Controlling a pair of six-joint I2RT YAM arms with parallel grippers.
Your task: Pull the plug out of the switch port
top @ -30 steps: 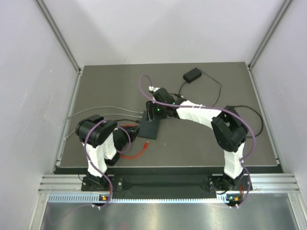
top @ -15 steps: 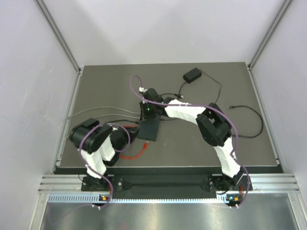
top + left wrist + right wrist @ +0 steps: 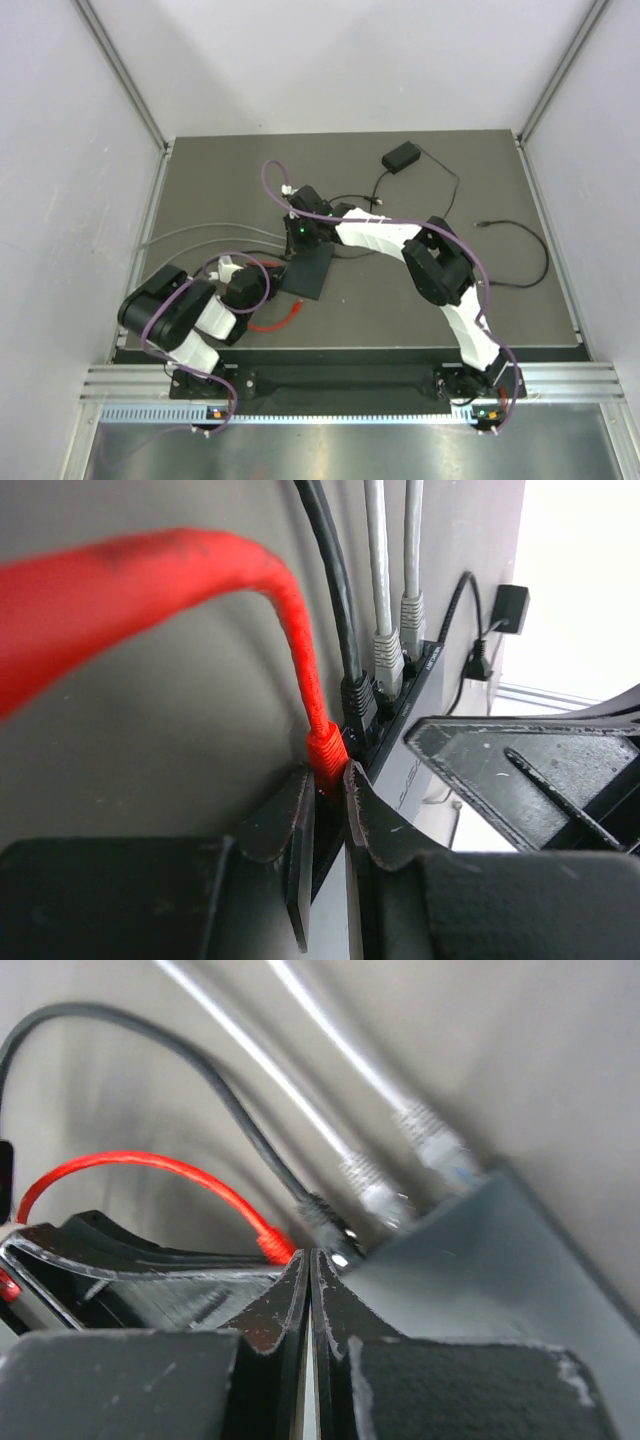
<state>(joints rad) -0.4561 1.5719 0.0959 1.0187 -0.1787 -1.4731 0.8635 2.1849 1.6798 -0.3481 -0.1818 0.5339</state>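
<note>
Left tool (image 3: 326,777): fingers (image 3: 372,815) nearly together, tips set against both sides of the red plug (image 3: 325,750). Judged clamped on it, at the moulded body just behind the socket. Right tool (image 3: 311,1260): fingers together, nothing between them, tips down on the top face of the switch (image 3: 480,1260) near its socket edge. Reads as a hold-down.

Location: switch lies flat on the bench (image 3: 500,320), left of centre, socket edge toward the left side. Red plug sits in the end socket of the row. Next along are a black plug (image 3: 358,705), then two grey plugs (image 3: 388,665).

Handling (judgement): plug is small, light, hard plastic and probably latched, so the clip may need pressing before a straight pull along the socket axis. Grip belongs on the rigid body, not on the red cable (image 3: 200,575), which looks soft and rubbery and would only bend. Switch seems light enough to slide unless pinned.

Materials: switch matte black, flat, square-edged. Tool fingers black, scuffed pale along the edges. Bench dull dark grey.
</note>
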